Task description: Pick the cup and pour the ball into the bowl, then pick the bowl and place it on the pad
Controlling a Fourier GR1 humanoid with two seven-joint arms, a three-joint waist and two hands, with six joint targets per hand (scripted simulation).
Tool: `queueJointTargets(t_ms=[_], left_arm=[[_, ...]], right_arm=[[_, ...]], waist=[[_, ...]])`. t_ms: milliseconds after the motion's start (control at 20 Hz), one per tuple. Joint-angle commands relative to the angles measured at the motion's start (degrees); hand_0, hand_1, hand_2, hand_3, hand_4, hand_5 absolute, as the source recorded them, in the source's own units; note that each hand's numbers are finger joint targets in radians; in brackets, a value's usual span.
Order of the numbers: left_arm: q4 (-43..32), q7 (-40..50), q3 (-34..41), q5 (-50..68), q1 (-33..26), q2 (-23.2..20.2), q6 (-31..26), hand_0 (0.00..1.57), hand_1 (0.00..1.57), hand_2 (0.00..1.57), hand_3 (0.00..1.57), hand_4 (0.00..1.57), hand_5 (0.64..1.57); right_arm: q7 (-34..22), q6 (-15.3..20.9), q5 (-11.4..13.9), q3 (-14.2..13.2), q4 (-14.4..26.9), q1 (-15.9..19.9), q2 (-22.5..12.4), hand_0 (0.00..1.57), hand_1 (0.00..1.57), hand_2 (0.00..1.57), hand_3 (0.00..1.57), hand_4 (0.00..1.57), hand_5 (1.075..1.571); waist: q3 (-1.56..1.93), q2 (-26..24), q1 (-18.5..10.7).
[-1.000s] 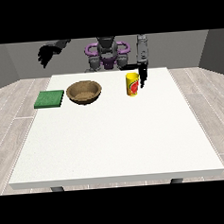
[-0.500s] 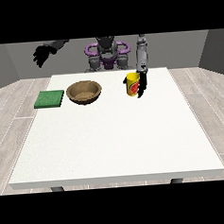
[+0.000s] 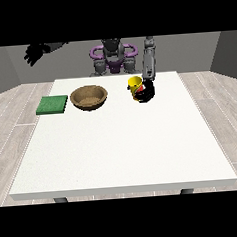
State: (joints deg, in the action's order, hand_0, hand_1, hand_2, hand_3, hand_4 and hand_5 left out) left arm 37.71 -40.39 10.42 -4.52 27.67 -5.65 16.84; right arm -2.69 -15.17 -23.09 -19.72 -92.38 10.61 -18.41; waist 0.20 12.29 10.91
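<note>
The hand at the view's left (image 3: 34,52) hangs raised off the table's far left corner, well apart from everything, fingers spread and holding nothing. On the table (image 3: 120,150), along the far edge, the green pad (image 3: 52,104) lies nearest the left side with nothing on it; just beside it sits the brown bowl (image 3: 89,97). Further right stands the yellow cup (image 3: 135,87), upright, with the hand at the view's right (image 3: 148,93) against its side; whether its fingers have closed round the cup I cannot tell. The ball is not visible, presumably inside the cup. By my judgement the task is at its start: lifting, pouring and moving the bowl are all left.
</note>
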Motion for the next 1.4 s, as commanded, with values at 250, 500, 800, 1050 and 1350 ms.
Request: queueJointTargets(t_ms=[250, 500, 800, 1050, 1350], left_arm=[[0.94, 20.95, -14.43, -17.61, 7.25, 3.71, 14.86, 1.30, 1.30, 1.57, 1.57, 1.40, 1.488], [-6.44, 31.72, -23.56, -34.62, 12.84, -1.65, 22.56, 1.37, 1.37, 1.57, 1.57, 1.45, 1.531], [-11.32, 50.05, -31.63, -46.74, 19.10, 5.23, 19.55, 1.35, 1.35, 1.57, 1.57, 1.44, 1.540], [-10.01, 61.90, -37.43, -50.91, 25.56, 5.59, 11.83, 1.36, 1.36, 1.57, 1.57, 1.47, 1.529], [-12.82, 73.47, -47.00, -63.10, 30.47, 5.64, 8.06, 1.46, 1.46, 1.57, 1.57, 1.26, 1.557]], right_arm=[[-1.09, -2.32, 0.45, -2.02, 12.86, -1.00, -2.75, 0.00, 0.00, 0.00, 0.28, 0.64, 1.564], [-1.84, -2.79, -0.51, -1.97, 13.81, 0.76, -3.06, 0.00, 0.00, 0.00, 0.19, 0.66, 1.563], [1.52, -4.80, 0.13, -3.71, 20.85, -1.73, -3.51, 0.00, 0.00, 0.00, 0.07, 0.69, 1.559], [3.49, -7.44, 0.67, -3.11, 25.50, -0.04, -4.09, 0.00, 0.00, 0.00, 0.00, 0.69, 1.558], [2.38, -6.42, 0.83, -2.54, 26.99, 4.93, -4.76, 0.00, 0.00, 0.00, 0.18, 0.69, 1.556]], waist=[[0.06, -12.11, -3.88], [0.31, -12.91, -1.65], [-0.06, -16.44, -4.96], [-0.08, -16.50, -3.23], [-0.11, -15.18, -2.34]])
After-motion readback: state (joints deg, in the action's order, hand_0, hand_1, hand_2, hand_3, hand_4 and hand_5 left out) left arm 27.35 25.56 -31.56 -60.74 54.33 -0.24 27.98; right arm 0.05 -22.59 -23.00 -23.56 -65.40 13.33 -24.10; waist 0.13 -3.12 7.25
